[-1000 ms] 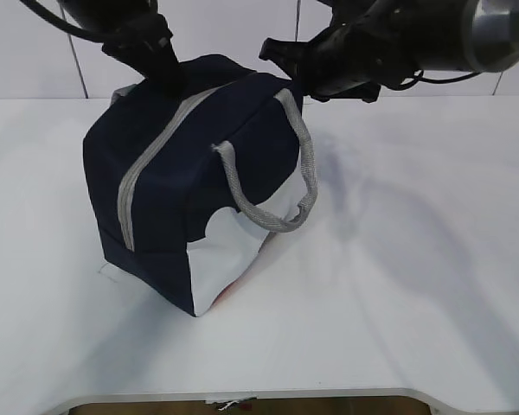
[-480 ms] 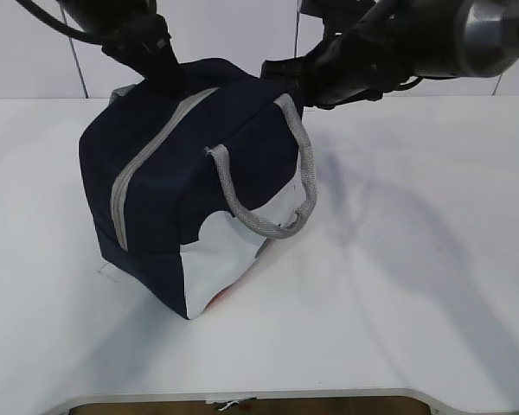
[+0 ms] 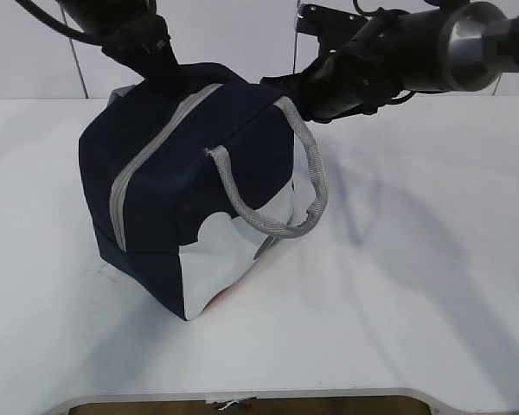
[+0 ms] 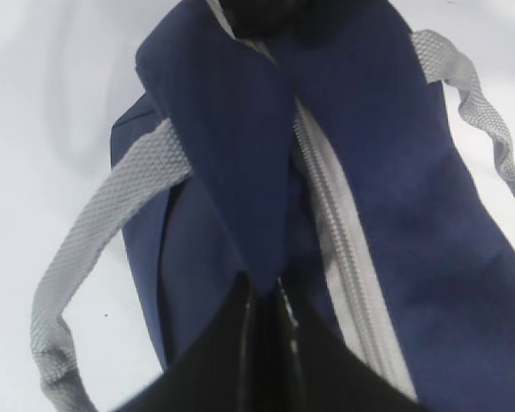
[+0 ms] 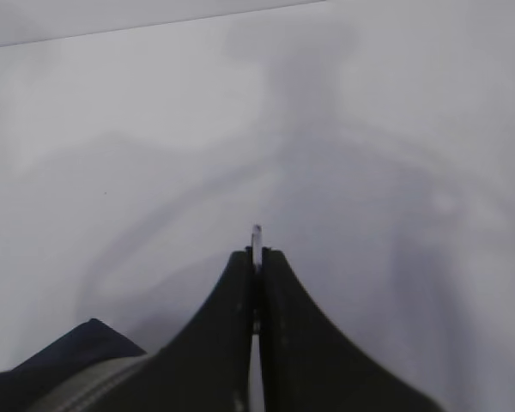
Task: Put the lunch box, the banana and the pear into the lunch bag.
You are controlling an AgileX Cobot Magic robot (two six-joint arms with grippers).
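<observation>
On the white worktop [image 3: 432, 285] stands the lunch bag [image 3: 199, 173], zipper [image 3: 151, 156] apparently run shut. Left gripper [image 4: 266, 313] pinches navy fabric beside the zipper; right gripper [image 5: 256, 257] has its jaws pressed together, apparently on the pull ring. Closing looks finished; next, both release and withdraw.

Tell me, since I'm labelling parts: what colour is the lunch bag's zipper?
Grey, against the navy lunch bag; the zipper shows best in the left wrist view.
</observation>
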